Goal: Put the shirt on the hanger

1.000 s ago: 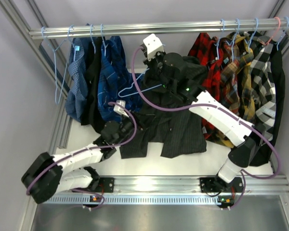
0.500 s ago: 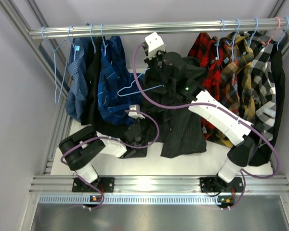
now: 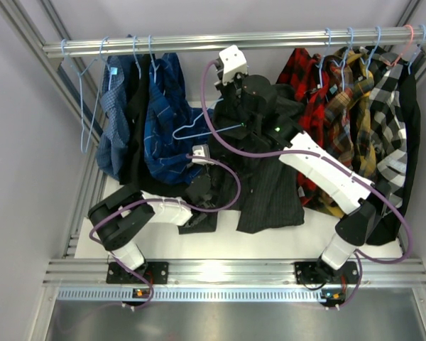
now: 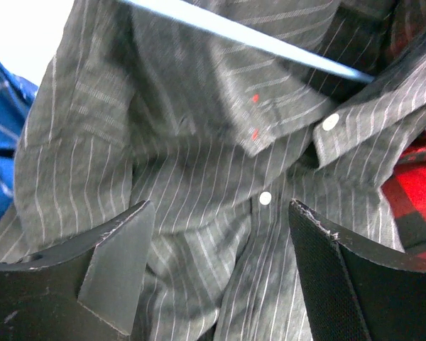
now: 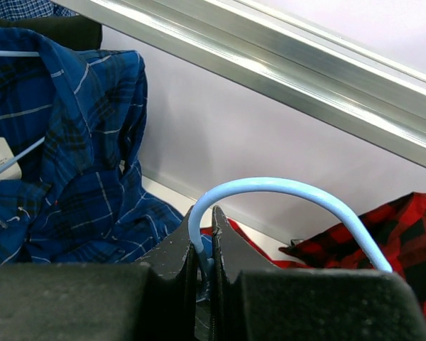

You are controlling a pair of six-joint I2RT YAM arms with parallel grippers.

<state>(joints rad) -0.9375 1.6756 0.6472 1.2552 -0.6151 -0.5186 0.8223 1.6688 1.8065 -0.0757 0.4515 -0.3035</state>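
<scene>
The dark pinstriped shirt (image 3: pixel 270 192) lies on the table, with the light-blue wire hanger (image 3: pixel 199 129) only partly in it. My right gripper (image 3: pixel 240 106) is shut on the hanger's hook (image 5: pixel 284 188), and its fingertips (image 5: pixel 204 220) pinch the wire below the rail. My left gripper (image 3: pixel 204 193) is open and empty against the shirt's lower left front. In the left wrist view the gripper (image 4: pixel 220 234) faces the shirt's button placket (image 4: pixel 220 163). The hanger's wire (image 4: pixel 241 32) crosses above the collar and two small red marks.
A metal rail (image 3: pixel 270 39) runs across the back. Blue checked shirts (image 3: pixel 167 114) and empty hangers (image 3: pixel 85 106) hang at the left. Red-and-black and yellow plaid shirts (image 3: pixel 326 92) hang at the right, close to the right arm.
My left arm has swung in from the lower left, and its gripper now sits at the shirt's lower left front. My right gripper has shifted slightly up and right with the hanger.
</scene>
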